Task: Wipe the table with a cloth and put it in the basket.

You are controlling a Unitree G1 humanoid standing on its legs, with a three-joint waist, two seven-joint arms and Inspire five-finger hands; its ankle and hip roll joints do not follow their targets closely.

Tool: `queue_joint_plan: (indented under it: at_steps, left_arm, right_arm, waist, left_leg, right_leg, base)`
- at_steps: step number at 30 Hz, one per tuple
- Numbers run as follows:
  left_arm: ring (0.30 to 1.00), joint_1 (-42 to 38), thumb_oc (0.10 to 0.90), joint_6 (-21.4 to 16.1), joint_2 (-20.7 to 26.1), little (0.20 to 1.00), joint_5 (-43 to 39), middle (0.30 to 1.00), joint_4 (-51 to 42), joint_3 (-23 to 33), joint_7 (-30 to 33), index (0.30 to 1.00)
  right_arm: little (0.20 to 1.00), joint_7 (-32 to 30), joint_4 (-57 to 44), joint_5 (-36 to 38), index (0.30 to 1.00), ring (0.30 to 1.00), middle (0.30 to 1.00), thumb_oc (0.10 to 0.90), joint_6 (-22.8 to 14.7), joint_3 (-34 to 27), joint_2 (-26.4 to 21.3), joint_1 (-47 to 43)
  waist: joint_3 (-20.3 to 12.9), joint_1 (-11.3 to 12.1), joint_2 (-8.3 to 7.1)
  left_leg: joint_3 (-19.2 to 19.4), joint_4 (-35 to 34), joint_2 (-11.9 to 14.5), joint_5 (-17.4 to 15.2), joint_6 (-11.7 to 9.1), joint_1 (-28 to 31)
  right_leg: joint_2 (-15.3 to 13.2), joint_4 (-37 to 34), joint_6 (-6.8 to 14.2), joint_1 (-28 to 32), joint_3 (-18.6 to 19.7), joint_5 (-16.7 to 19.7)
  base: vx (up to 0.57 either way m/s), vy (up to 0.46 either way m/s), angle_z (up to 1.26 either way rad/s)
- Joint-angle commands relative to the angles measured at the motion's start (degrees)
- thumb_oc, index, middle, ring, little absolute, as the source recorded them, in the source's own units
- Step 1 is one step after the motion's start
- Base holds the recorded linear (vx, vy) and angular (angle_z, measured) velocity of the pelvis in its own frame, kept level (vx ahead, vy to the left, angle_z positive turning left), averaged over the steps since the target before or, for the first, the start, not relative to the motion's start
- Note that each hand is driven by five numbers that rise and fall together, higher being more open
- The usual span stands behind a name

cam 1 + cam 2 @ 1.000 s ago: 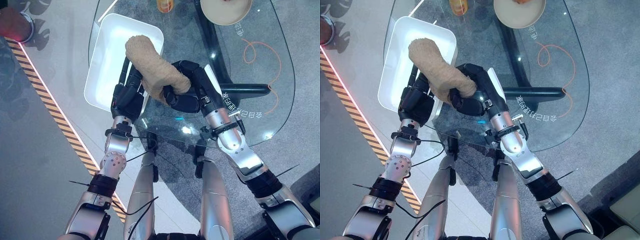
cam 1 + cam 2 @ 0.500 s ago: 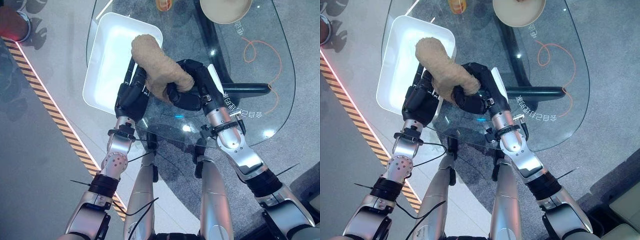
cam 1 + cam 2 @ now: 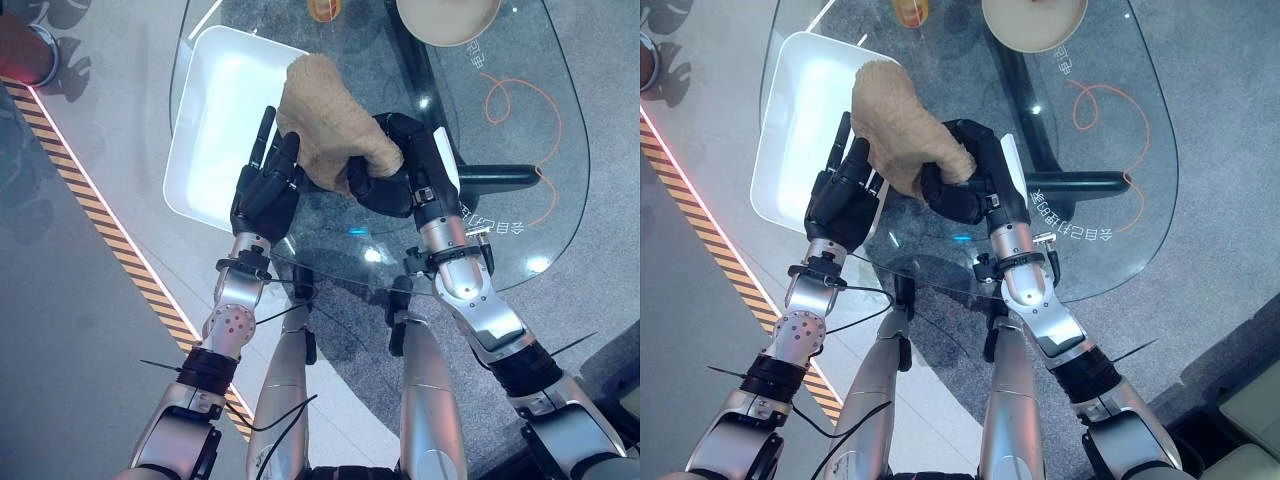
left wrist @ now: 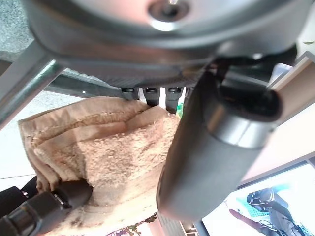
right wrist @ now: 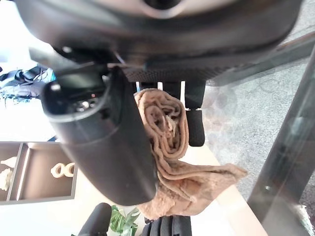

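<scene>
Over the glass tabletop (image 3: 520, 130) and beside the white basket (image 3: 215, 120) at its left edge, our right hand (image 3: 395, 175) is curled round the bunched tan cloth (image 3: 330, 125), drawing it away from the basket, we judge, while our left hand (image 3: 262, 190), fingers straight, steadies it from beside.

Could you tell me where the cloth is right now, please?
The tan cloth is gripped in the right hand above the glass table, its free end reaching toward the white basket, with the left hand's straight fingers alongside.
</scene>
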Motion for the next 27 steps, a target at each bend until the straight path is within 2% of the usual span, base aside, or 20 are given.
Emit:
queue_joint_plan:
  at_steps: [1, 15, 21, 27]
  left_arm:
    - [0.9, -4.77, 0.8, -1.48, 0.66, 0.9, -0.36, 0.9, -7.68, 2.08, -5.92, 0.9]
    - [0.9, -6.52, 0.8, 1.99, 0.92, 0.9, -0.25, 0.9, -8.55, 0.77, -13.22, 0.9]
    - [0.9, -7.05, 0.8, 2.46, 1.13, 0.9, -0.52, 0.9, -8.06, 0.69, -14.42, 0.9]
    - [0.9, -7.48, 0.8, 2.76, 1.39, 0.9, -0.65, 0.9, -8.02, 0.41, -15.22, 0.9]
  right_arm:
    - [0.2, -0.67, -9.96, 0.83, 0.3, 0.3, 0.3, 0.1, -9.31, -4.14, 3.39, -5.6]
    - [0.2, 0.8, -5.42, 1.34, 0.3, 0.3, 0.3, 0.1, -2.94, -1.71, 2.81, -5.99]
    - [0.2, 3.66, -4.54, 0.28, 0.3, 0.3, 0.3, 0.1, 0.67, -0.25, 2.64, -6.61]
    - [0.2, 3.37, -3.42, 0.32, 0.3, 0.3, 0.3, 0.1, 2.91, 1.07, 2.12, -7.31]
  waist:
    - [-1.48, -0.44, -1.69]
    - [-1.48, -0.47, -1.71]
    - [-1.48, -0.35, -1.68]
    - [-1.48, -0.12, -1.68]
  left_leg:
    - [3.06, 5.75, -3.35, -9.87, 2.72, 2.45]
    - [3.22, 5.15, -3.32, -9.71, 2.65, 2.95]
    - [3.09, 5.2, -3.39, -9.71, 2.69, 2.87]
    - [2.88, 5.31, -3.46, -9.72, 2.66, 2.72]
  right_leg:
    - [2.52, -7.96, 0.82, 3.83, -1.91, 4.18]
    - [2.33, -8.58, 0.74, 4.27, -1.95, 4.36]
    - [2.38, -8.41, 0.76, 4.04, -1.82, 4.39]
    - [2.46, -8.24, 0.75, 3.86, -1.83, 4.35]
  base:
    - [0.0, 0.0, 0.0]
    - [0.0, 0.0, 0.0]
    - [0.0, 0.0, 0.0]
    - [0.0, 0.0, 0.0]
